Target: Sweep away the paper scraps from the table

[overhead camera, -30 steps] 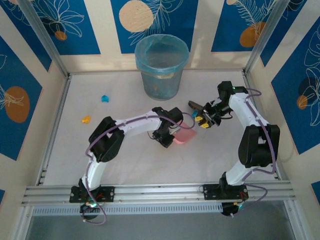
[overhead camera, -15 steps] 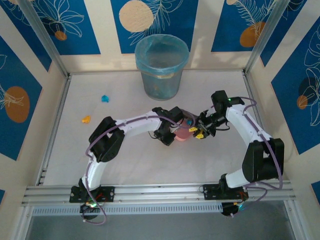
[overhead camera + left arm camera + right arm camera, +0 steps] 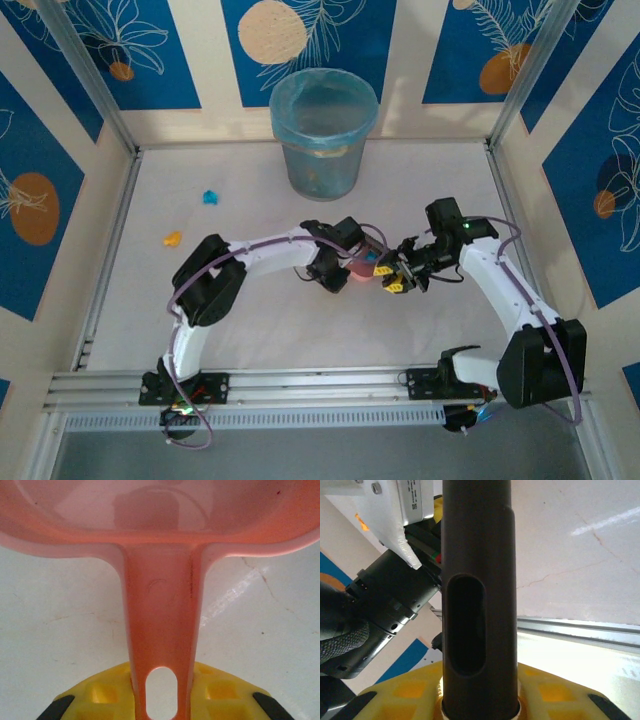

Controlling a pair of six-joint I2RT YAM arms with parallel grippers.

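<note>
My left gripper (image 3: pixel 338 268) is shut on the handle (image 3: pixel 160 630) of a pink dustpan (image 3: pixel 362 268), which lies at the middle of the white table (image 3: pixel 250 320). In the left wrist view the yellow fingers (image 3: pixel 107 692) clamp the handle and the pan (image 3: pixel 160 515) opens away from me. My right gripper (image 3: pixel 398 276) is shut on a dark brush handle (image 3: pixel 477 605), its tip right at the dustpan's mouth. Two paper scraps lie apart at the far left: a blue one (image 3: pixel 210 197) and an orange one (image 3: pixel 173 239). A small blue bit (image 3: pixel 382 268) sits at the pan's mouth.
A bin with a blue liner (image 3: pixel 323 130) stands at the back centre. Aluminium rails (image 3: pixel 320 385) edge the table, and patterned walls close it in on three sides. The left arm (image 3: pixel 385 595) is close beside the brush in the right wrist view.
My right arm has swung left and nearer, bringing the brush from the right of the dustpan up to its mouth. The left gripper and dustpan barely shifted.
</note>
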